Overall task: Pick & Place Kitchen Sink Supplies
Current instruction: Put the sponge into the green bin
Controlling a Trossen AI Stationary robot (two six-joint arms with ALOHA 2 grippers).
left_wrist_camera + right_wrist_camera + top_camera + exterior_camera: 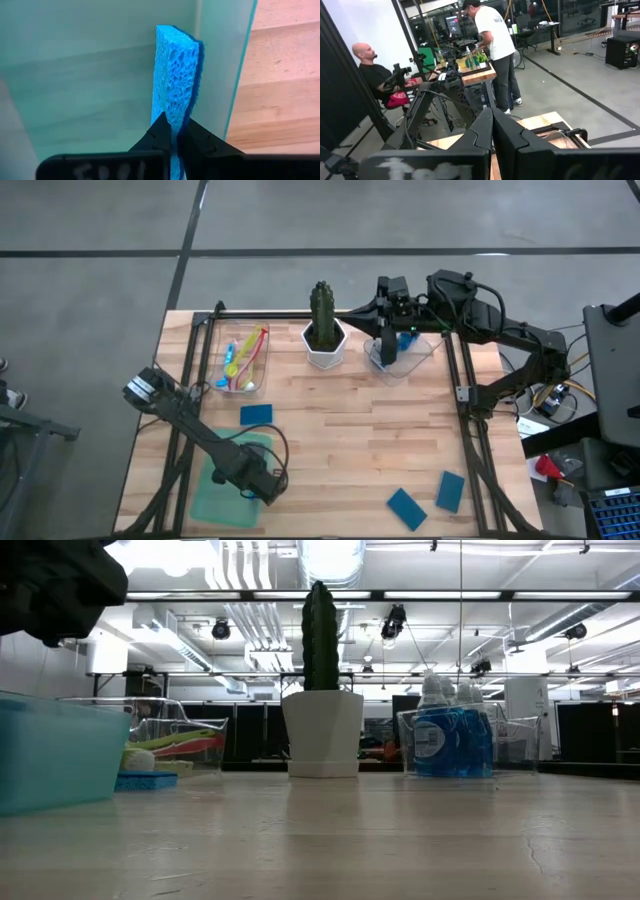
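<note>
My left gripper (pixel 175 135) is shut on a teal-blue sponge (pixel 176 70) over the translucent green tray (pixel 215 490) at the table's near left; it also shows in the high view (pixel 262 486). My right gripper (pixel 492 125) is shut and empty above the clear bin (pixel 400 358) that holds the blue bottles (pixel 452 735) at the far right. Three more sponges lie flat on the table: one beside the tray (pixel 256 414) and two at the near right (pixel 406 508), (pixel 450 491). The brushes (pixel 245 355) lie in a clear bin at the far left. My left gripper pinches the sponge by its two flat faces (pixel 175 117) between its two fingers (pixel 161 132), near one end. The fingers come from above, pointing down. The sponge stands on edge and reaches beyond the fingers toward the tray floor; whether it touches the floor I cannot tell.
A green cactus in a white pot (pixel 325 330) stands between the two clear bins at the far edge. The tray's wall (pixel 240 75) runs close beside the held sponge. People show in the room beyond the table (pixel 492 35). Bare wood lies mid-table (pixel 350 440).
</note>
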